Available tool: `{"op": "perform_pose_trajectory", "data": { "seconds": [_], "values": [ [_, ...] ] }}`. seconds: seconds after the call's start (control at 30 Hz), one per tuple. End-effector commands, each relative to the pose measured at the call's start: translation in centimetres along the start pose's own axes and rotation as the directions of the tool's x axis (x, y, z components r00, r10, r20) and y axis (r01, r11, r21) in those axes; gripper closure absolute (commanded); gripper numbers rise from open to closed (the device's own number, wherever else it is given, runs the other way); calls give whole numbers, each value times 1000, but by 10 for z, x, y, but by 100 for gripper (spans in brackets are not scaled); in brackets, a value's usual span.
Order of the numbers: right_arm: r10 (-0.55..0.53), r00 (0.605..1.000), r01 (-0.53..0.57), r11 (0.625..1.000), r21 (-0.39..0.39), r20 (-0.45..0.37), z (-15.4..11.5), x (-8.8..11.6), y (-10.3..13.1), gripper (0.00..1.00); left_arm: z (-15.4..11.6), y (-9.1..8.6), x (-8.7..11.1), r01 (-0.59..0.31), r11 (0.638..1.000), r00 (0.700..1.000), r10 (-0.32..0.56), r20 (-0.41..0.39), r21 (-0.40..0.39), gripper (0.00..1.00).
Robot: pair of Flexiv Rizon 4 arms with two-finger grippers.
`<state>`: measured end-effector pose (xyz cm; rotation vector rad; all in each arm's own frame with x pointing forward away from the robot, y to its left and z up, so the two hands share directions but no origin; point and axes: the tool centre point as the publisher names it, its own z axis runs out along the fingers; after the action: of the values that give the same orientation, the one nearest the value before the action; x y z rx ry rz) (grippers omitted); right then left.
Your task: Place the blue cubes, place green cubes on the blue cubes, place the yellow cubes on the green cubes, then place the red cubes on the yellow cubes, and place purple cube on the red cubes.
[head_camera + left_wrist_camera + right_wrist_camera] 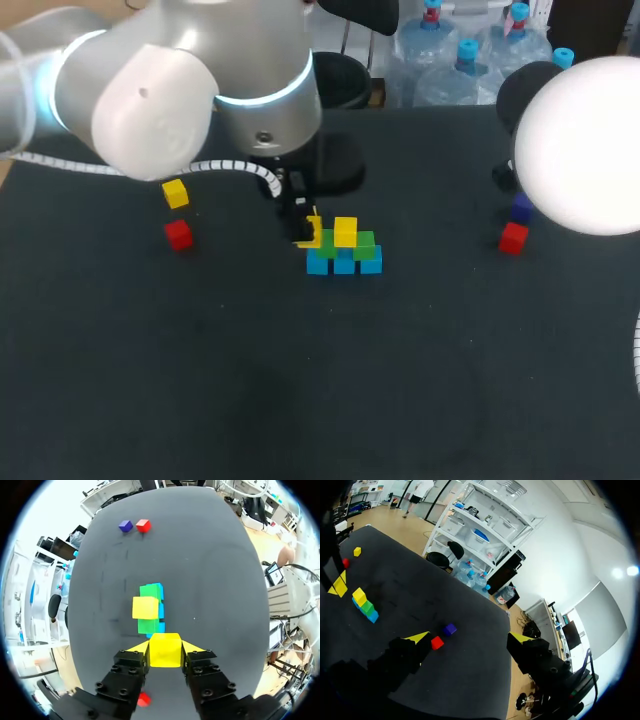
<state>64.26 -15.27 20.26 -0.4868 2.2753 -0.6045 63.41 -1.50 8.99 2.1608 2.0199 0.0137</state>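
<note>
Three blue cubes [345, 264] lie in a row mid-table with two green cubes [362, 241] on them. One yellow cube [345, 230] sits on the green ones. My left gripper [308, 232] is shut on a second yellow cube [165, 650], held just above the stack's left end and short of the stack [148, 609] in the left wrist view. My right gripper [470, 639] hangs open and empty high over the table's right side, above a red cube [437, 642] and a purple cube [450, 629].
A loose yellow cube [175, 193] and a red cube [179, 234] lie at the left. A red cube [513, 238] and the purple cube [521, 208] lie at the right, partly under my right arm [585, 150].
</note>
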Motion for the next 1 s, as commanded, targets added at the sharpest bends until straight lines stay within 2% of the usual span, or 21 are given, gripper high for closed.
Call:
{"op": "perform_pose_trajectory", "data": {
  "seconds": [0.03, 1.0],
  "values": [
    [1, 1000, -1, 1000, -1, 4, 0, 1, -1, 0, 10, 10, -6, -2, 1000, 1000, 2, -4, 11, 100],
    [1, 1000, -1, 1000, -1, 4, 0, 1, -1, 0, 38, 25, -6, 10, 1000, 999, -9, -36, 18, 100]
  ]
}}
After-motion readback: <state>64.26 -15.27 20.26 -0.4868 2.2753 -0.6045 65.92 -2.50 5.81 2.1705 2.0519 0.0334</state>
